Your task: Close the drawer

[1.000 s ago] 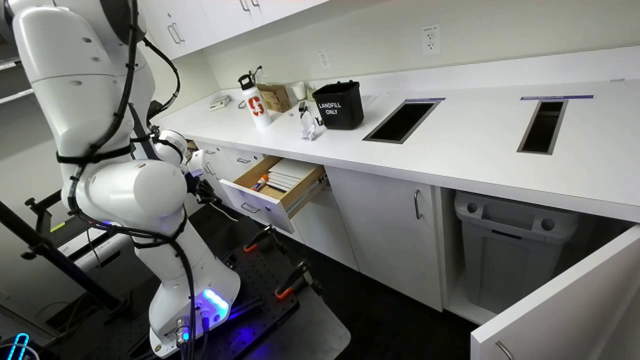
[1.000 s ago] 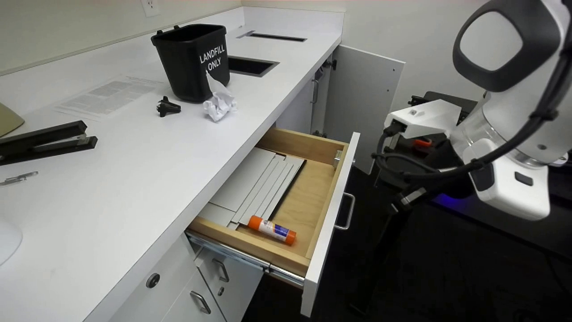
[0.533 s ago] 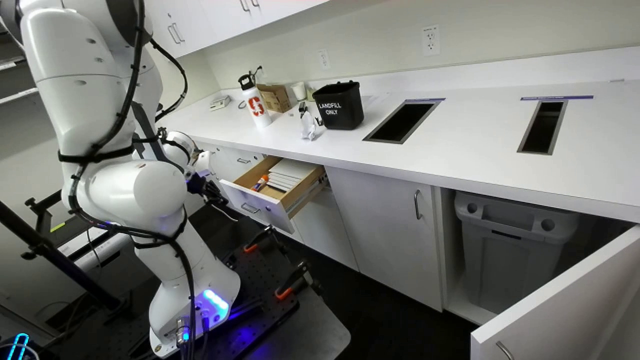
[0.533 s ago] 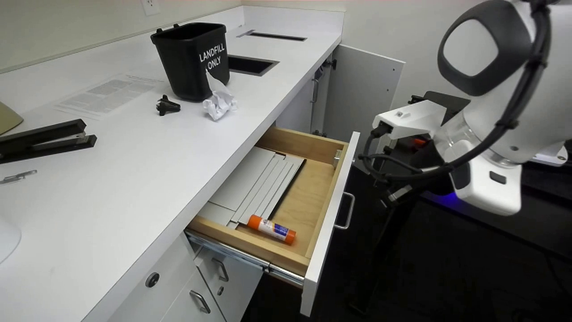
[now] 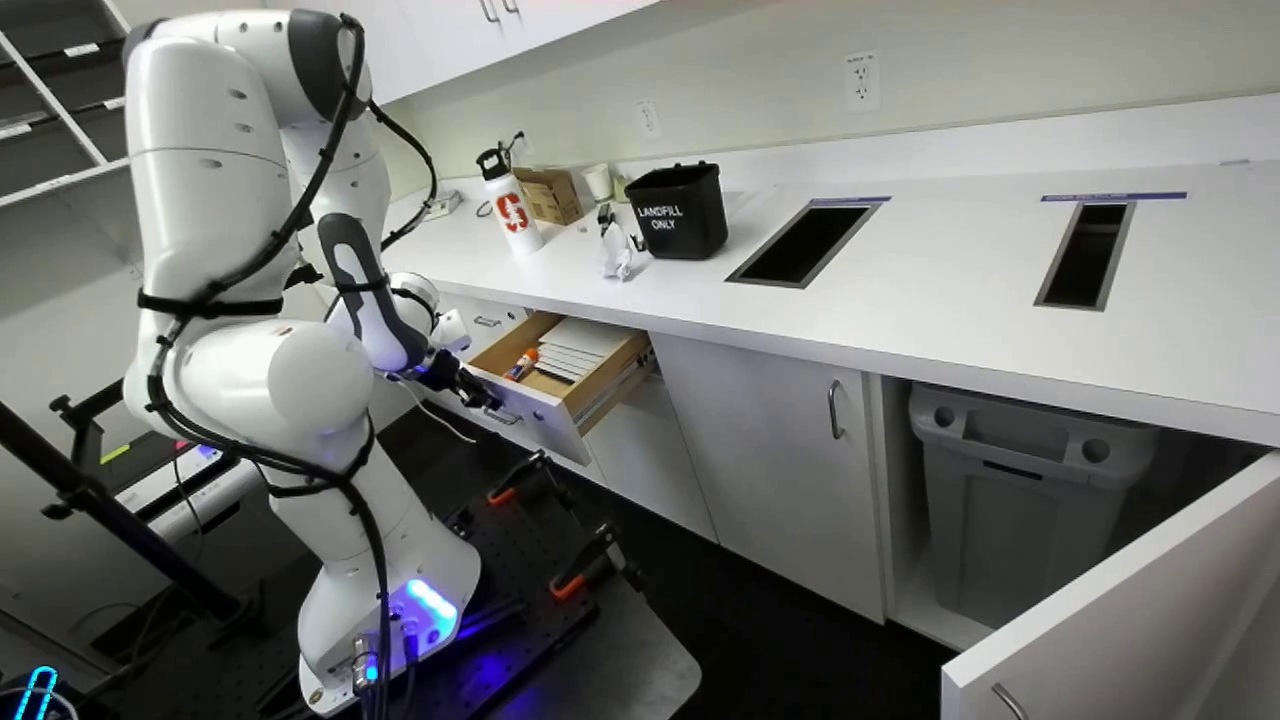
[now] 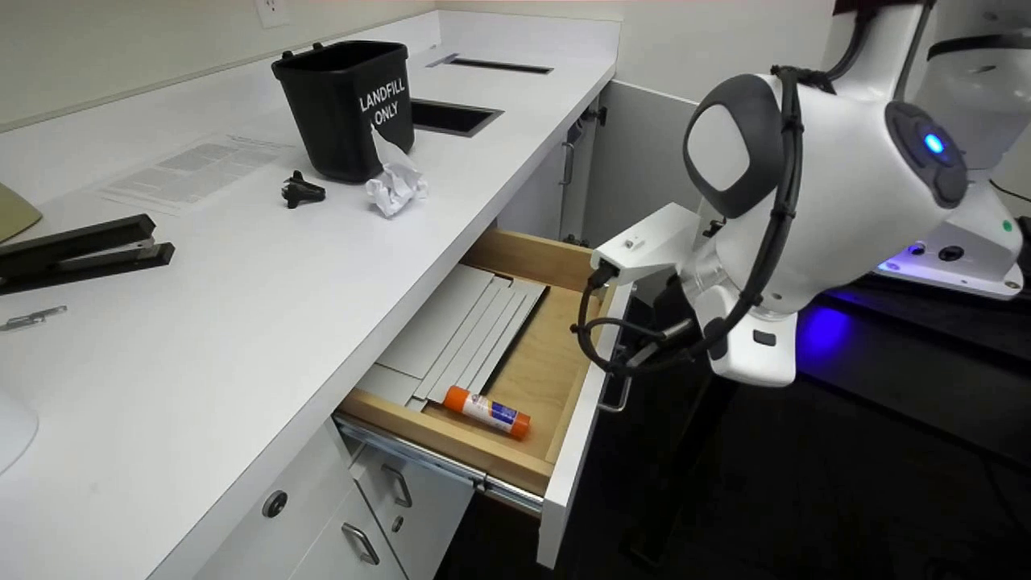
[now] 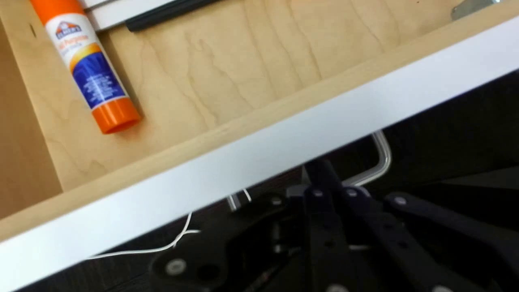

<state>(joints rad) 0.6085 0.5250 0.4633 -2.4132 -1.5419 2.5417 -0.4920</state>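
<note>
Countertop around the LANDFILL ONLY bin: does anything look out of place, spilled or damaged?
Yes: crumpled white paper lies on the countertop beside the black LANDFILL ONLY bin. It looks like trash left outside the bin. I see nothing spilled or damaged.

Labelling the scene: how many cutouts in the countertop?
2, shown in both exterior views: a wide cutout beside the black LANDFILL ONLY bin and a narrow cutout farther from it. The robot arm covers some countertop, so others may be hidden.
</note>
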